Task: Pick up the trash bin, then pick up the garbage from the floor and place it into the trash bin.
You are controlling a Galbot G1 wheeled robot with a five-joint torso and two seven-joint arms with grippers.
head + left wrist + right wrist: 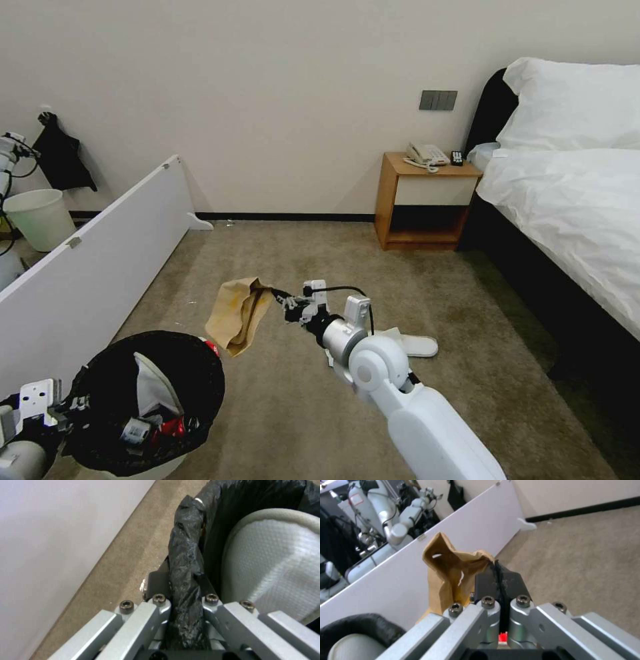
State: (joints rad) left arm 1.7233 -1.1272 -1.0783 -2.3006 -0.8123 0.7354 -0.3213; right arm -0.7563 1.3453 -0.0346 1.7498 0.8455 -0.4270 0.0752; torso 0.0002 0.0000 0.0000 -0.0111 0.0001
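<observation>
The trash bin (pixel 200 373), lined with a black bag, hangs at the lower left in the head view. My left gripper (pixel 183 580) is shut on its bagged rim (pixel 185 555). Inside lie a white slipper (pixel 155 390) (pixel 273 565), a red can (pixel 175 427) and a small bottle (pixel 135 432). My right gripper (pixel 275 293) (pixel 496 567) is shut on the edge of a crumpled brown paper bag (pixel 237 315) (pixel 448 572), which hangs in the air just above and to the right of the bin. Another white slipper (pixel 413 345) lies on the carpet (pixel 427 293) behind my right arm.
A long white board (pixel 93 267) leans along the left, with a pale unlined bucket (pixel 40 219) and another robot (pixel 390 520) behind it. A wooden nightstand (pixel 427 200) with a phone stands at the far wall. A bed (pixel 573 200) runs along the right.
</observation>
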